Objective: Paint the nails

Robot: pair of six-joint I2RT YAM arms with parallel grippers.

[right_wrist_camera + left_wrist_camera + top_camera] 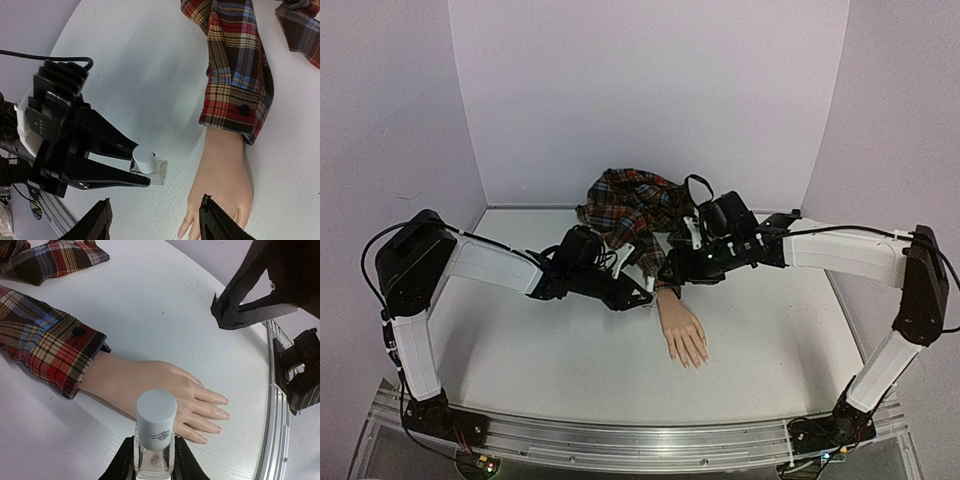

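Note:
The pale peach mannequin hand (pixel 682 335) lies palm down on the white table, coming out of a red-blue plaid sleeve (pixel 638 225). Its tiny nails (pixel 226 401) show bare at the fingertips, which point toward the near edge. My left gripper (pixel 155 462) is shut on a small clear glass bottle (pixel 155 435) with a pale cap, held upright just left of the hand's wrist. The bottle also shows in the right wrist view (pixel 152 166). My right gripper (pixel 155 212) is open and empty, hovering above the bottle and the hand (pixel 222 185).
The rest of the plaid shirt (pixel 640 195) is heaped at the back of the table. An aluminium rail (pixel 640 440) runs along the near edge. White walls close in the back and both sides.

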